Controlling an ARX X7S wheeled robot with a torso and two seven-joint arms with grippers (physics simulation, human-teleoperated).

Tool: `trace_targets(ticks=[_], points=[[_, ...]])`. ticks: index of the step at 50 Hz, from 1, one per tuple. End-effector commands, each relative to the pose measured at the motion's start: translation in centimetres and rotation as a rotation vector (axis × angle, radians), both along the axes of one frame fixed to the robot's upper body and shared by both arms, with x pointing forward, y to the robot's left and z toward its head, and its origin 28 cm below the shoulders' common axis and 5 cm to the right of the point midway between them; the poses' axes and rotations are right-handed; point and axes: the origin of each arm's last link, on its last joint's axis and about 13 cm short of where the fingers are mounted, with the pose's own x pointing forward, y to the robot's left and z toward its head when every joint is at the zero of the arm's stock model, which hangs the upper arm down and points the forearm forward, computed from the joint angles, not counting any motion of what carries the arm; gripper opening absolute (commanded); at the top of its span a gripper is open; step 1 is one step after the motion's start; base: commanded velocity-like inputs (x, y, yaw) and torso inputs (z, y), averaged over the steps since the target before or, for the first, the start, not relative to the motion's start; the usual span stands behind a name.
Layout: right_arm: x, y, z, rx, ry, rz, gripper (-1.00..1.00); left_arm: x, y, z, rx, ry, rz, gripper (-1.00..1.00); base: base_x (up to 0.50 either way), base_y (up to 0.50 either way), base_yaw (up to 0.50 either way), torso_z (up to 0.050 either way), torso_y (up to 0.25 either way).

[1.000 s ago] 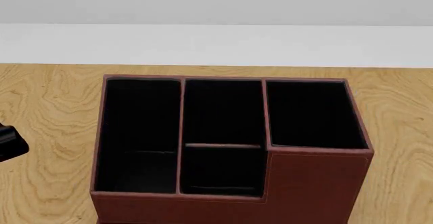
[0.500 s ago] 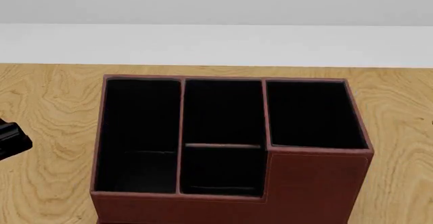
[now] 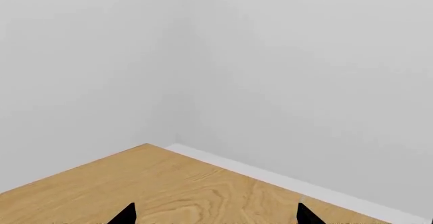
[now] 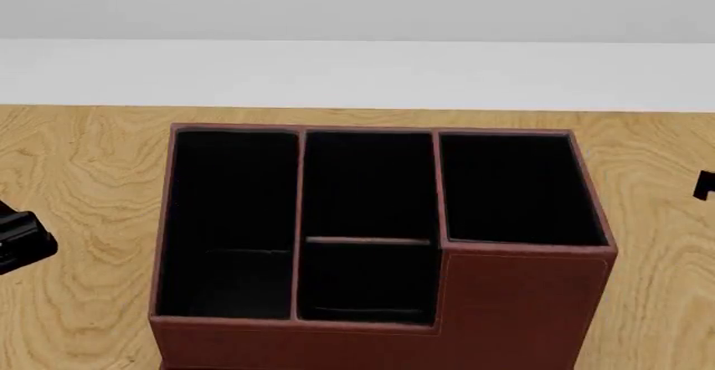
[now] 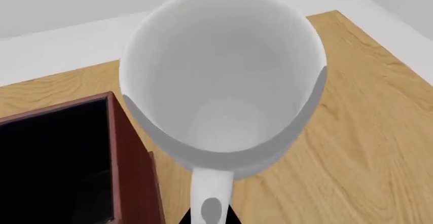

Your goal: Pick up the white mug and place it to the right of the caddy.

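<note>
The caddy [image 4: 380, 236], a large reddish-brown box with black compartments, fills the middle of the head view. Its corner also shows in the right wrist view [image 5: 132, 153]. The white mug [image 5: 223, 72] fills the right wrist view, mouth open towards the camera, beside the caddy's right side and over the wooden table. My right gripper [image 5: 210, 218] is shut on the mug's handle [image 5: 211, 193]; only a black bit of it shows at the head view's right edge [image 4: 705, 184]. The mug is out of the head view. My left gripper [image 3: 216, 218] is open and empty over bare wood.
The wooden table [image 4: 79, 169] ends at a white ledge and wall [image 4: 357, 69] behind the caddy. A black part of the left arm [image 4: 20, 240] sits at the left edge, left of the caddy. The left wrist view shows a table corner [image 3: 149, 148] against white walls.
A black part of my right gripper has come into the head view at the right edge. The left arm part has drifted slightly rightward and down. The caddy has not moved.
</note>
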Motion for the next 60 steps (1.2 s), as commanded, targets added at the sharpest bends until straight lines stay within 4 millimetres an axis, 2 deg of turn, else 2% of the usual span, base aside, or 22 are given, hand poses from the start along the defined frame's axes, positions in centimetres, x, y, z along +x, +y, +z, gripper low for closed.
trace_targets(ticks=[1, 6, 15, 27, 35, 46, 53, 60], points=[[0.5, -0.1, -1.0, 0.028, 0.051, 0.006, -1.0, 0.0, 0.0, -0.2, 0.002, 0.003, 0.0, 1.0, 0.0, 0.0, 0.0, 0.0, 0.0], [0.3, -0.2, -1.7, 0.042, 0.078, 0.024, -1.0, 0.2, -0.1, -0.5, 0.002, 0.009, -0.004, 1.0, 0.0, 0.0, 0.0, 0.0, 0.0], [1.4, 0.1, -1.9, 0.025, 0.099, 0.063, -1.0, -0.6, -0.5, 0.1, 0.004, 0.011, -0.013, 1.0, 0.0, 0.0, 0.0, 0.0, 0.0], [2.3, -0.3, -4.1, 0.048, 0.154, 0.098, -1.0, -0.6, -0.6, 0.2, 0.01, 0.014, -0.015, 1.0, 0.0, 0.0, 0.0, 0.0, 0.001], [1.5, -1.2, -5.6, 0.073, 0.144, 0.106, -1.0, -0.6, -0.9, 0.2, 0.016, 0.018, -0.023, 1.0, 0.0, 0.0, 0.0, 0.0, 0.0], [1.0, -1.2, -7.5, 0.099, 0.166, 0.124, -1.0, -0.6, -1.2, 0.1, 0.018, 0.021, -0.036, 1.0, 0.0, 0.0, 0.0, 0.0, 0.001], [1.4, -1.1, -7.9, 0.09, 0.168, 0.13, -1.0, -0.6, -1.2, 0.1, 0.017, 0.019, -0.033, 1.0, 0.0, 0.0, 0.0, 0.0, 0.0], [2.7, -1.2, -8.5, 0.076, 0.168, 0.14, -1.0, -0.5, -1.2, -0.3, 0.024, 0.026, -0.029, 1.0, 0.0, 0.0, 0.0, 0.001, 0.001]])
